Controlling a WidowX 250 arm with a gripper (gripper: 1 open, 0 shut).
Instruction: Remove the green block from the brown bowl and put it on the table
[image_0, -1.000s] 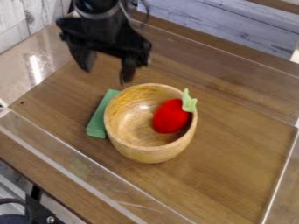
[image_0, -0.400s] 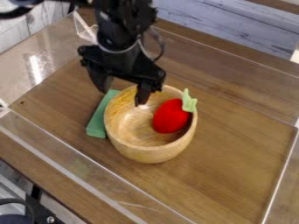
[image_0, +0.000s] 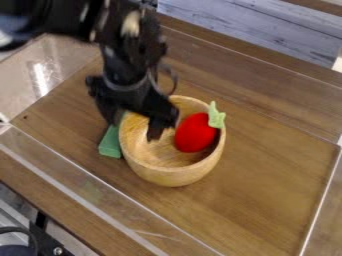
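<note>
In the single camera view, the table (image_0: 267, 215) showed dark brown wood grain with plank lines, and low clear acrylic walls (image_0: 80, 205) ran along its edges. The brown bowl (image_0: 171, 158) stood upright near the middle of the tabletop, a little toward the near-left edge. Inside it, against the right-hand wall, lay a red strawberry-shaped toy (image_0: 197, 133) with a green leafy top (image_0: 215, 115) that reached up to the bowl's far-right rim.

The green block (image_0: 110, 143) was not inside the bowl. It lay flat on the tabletop just outside the bowl's left wall, touching or nearly touching it, and the bowl and the arm hid part of it. Only its near end showed clearly.

The black gripper (image_0: 134, 122) hung over the bowl's left rim, pointing steeply downward, its upper parts blurred. Its jaws stood spread wide and released, with the bowl's left wall between them. One finger (image_0: 159, 124) reached down inside the bowl close to the strawberry toy, though contact with the toy or the bowl floor could not be made out. The other finger (image_0: 108, 112) was outside the rim on the left, above the green block; whether it touched the block could not be told. The arm (image_0: 100, 30) stretched back toward the far-left corner of the table.
</note>
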